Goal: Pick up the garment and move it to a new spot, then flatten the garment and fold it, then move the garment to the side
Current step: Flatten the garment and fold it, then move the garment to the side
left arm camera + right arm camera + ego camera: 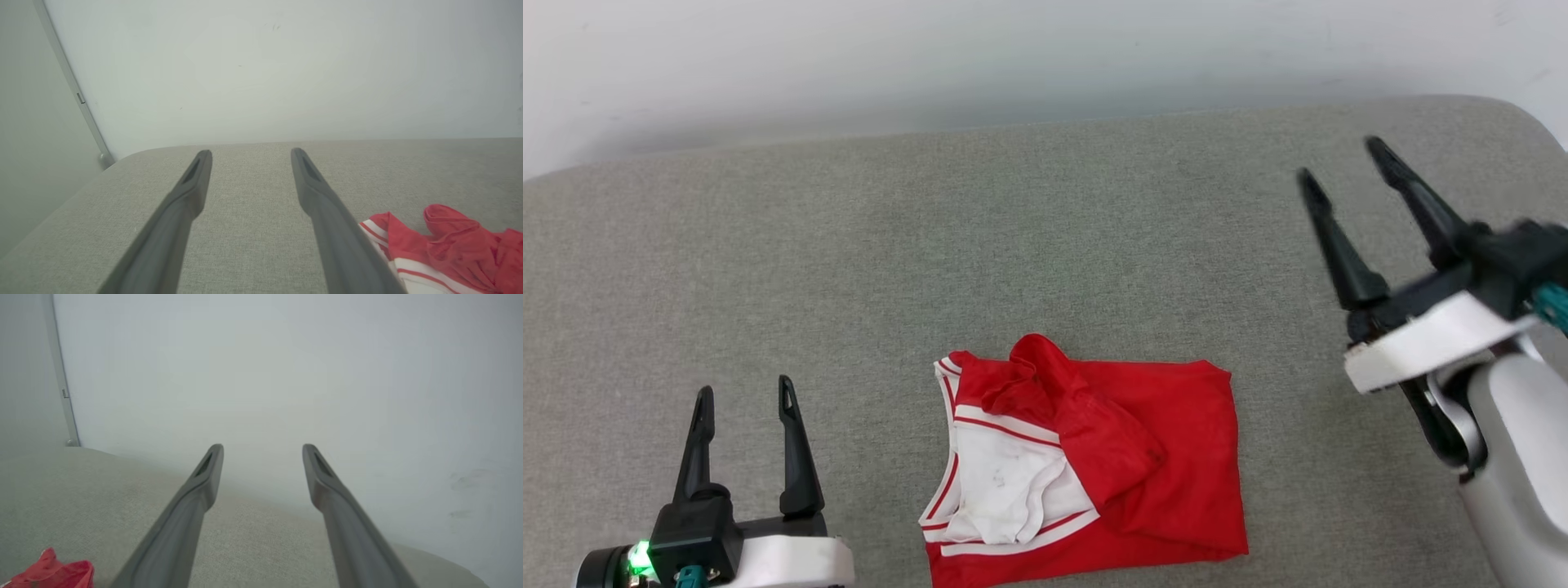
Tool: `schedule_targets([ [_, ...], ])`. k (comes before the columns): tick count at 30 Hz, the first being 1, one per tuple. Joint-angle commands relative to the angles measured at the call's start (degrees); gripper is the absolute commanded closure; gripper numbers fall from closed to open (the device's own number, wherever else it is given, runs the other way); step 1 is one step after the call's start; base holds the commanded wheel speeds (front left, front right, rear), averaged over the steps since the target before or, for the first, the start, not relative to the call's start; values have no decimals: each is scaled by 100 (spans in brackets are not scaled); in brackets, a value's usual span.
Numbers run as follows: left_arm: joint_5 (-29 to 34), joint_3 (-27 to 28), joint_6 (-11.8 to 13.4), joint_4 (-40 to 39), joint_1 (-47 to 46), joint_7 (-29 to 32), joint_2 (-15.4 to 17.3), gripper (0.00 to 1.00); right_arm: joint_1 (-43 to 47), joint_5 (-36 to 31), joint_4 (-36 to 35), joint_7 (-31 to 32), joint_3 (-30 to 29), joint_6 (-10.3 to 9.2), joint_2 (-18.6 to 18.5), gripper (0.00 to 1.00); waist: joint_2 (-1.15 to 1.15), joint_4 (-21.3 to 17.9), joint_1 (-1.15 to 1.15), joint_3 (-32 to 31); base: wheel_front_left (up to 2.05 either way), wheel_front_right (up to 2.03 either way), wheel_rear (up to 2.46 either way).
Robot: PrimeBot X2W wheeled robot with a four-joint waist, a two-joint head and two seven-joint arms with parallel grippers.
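The garment (1152, 457) lies crumpled and partly folded on the grey cushioned surface (931, 245), near its front edge at centre. Red cloth covers its right side, and a white sleeve with red-and-white striped trim shows on its left. My left gripper (743, 396) stands open at the lower left, well apart from the garment, with nothing between its fingers. In the left wrist view the garment (449, 249) sits to the right of the left gripper (250, 153). My right gripper (1343, 159) is open and raised at the far right. The right wrist view catches a red bit of the garment (53, 571) beside the right gripper (262, 447).
A pale wall (1013, 57) runs behind the surface's far edge. A grey vertical strip (69, 81) stands on the wall at the surface's left corner. The surface's right rear corner (1519, 114) is rounded.
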Motion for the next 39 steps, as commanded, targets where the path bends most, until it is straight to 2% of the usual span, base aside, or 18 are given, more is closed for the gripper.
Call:
schedule_targets([
  [1,-20,21,-15,-17,60,-13,-7,0,340,-215,-91,-66,-388,-3,185,0,0,-16,0,-16,0,0,0],
  [4,-13,34,-35,-13,85,-13,-8,0,898,-640,-435,-95,-970,-2,521,0,0,-31,0,-28,0,0,0],
  [8,4,39,-26,31,94,-13,-8,0,1632,-976,-909,-94,-1454,-3,930,0,0,-56,0,-36,0,0,0],
  [13,-2,7,-43,85,119,-13,-10,0,2317,-1226,-1240,-97,-1750,-2,1315,0,0,-51,0,-65,0,0,0],
  [20,-73,-41,-56,196,189,-13,-10,0,2958,-1312,-1264,-97,-2027,-2,1647,0,0,2,0,-174,0,0,0],
  [32,-93,-72,-85,321,369,-13,-11,0,3191,-1414,-1358,-98,-2132,-2,1786,0,0,58,0,-330,0,0,0],
  [39,-107,-59,-114,335,298,-13,-12,0,2524,-1465,-1593,-98,-2170,-2,1441,0,0,61,0,-302,0,0,0],
])
